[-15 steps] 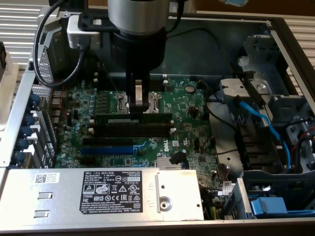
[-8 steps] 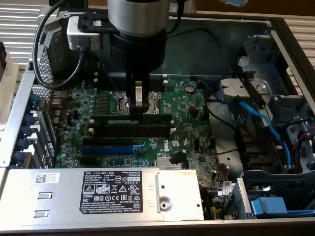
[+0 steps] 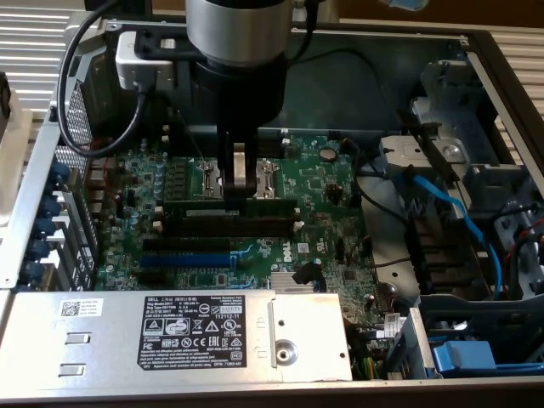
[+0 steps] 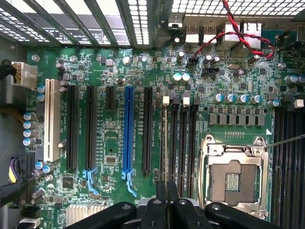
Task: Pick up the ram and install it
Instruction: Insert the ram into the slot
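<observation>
The ram is a long dark green stick standing on edge along the black memory slots of the motherboard. In the exterior view my gripper comes straight down onto the stick's middle, its fingers pinched on the top edge. In the wrist view the ram shows edge-on as a thin line over the first of the memory slots, and my gripper is shut on it. Whether the stick is seated in the slot or just resting on it cannot be told.
A blue expansion slot lies beside the memory slots, and the open CPU socket on their other side. The silver power supply fills the case's near side. Blue cables and drive bays crowd the exterior view's right.
</observation>
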Controlling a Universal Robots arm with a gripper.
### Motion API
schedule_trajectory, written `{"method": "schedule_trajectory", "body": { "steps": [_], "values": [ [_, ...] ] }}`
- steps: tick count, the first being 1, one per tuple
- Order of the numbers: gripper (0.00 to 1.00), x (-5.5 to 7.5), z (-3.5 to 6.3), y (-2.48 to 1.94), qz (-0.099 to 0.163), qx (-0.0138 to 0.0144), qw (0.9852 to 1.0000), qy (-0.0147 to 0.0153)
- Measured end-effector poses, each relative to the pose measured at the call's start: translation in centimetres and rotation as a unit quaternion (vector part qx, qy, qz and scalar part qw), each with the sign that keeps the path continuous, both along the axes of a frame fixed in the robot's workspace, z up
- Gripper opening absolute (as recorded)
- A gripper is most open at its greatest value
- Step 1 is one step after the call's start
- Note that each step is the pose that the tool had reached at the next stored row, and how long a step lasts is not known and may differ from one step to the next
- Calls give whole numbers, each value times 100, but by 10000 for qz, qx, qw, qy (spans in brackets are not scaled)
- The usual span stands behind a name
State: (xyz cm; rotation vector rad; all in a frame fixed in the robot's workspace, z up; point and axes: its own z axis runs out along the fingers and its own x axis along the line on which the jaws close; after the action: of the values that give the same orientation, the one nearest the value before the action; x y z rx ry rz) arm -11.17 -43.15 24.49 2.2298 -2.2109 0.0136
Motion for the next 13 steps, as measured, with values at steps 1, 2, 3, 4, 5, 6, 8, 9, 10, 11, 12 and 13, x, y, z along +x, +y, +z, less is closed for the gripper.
{"method": "schedule_trajectory", "body": {
  "steps": [1, 2, 3, 4, 5, 6, 8, 9, 10, 11, 12, 13],
  "values": [
    [12, -1, -2, 0, -1, 0, 10000, 0],
    [12, -2, -3, 0, -1, -1, 10000, 1],
    [12, -4, -4, 0, -2, 0, 10000, 0],
    [12, -7, -5, 0, -3, 1, 10000, 0],
    [12, -8, -6, -2, -4, 1, 10000, 0],
    [12, -8, -6, -5, -8, 1, 10000, -1],
    [12, -8, -6, -9, -24, 1, 10000, 0],
    [12, -8, -6, -9, -34, 1, 10000, 0],
    [12, -8, -7, -9, -42, 1, 10000, 0],
    [12, -8, -7, -10, -46, 1, 10000, 0],
    [12, -8, -8, -10, -48, 1, 10000, 0],
    [12, -8, -8, -10, -52, 1, 10000, 0]
  ]
}}
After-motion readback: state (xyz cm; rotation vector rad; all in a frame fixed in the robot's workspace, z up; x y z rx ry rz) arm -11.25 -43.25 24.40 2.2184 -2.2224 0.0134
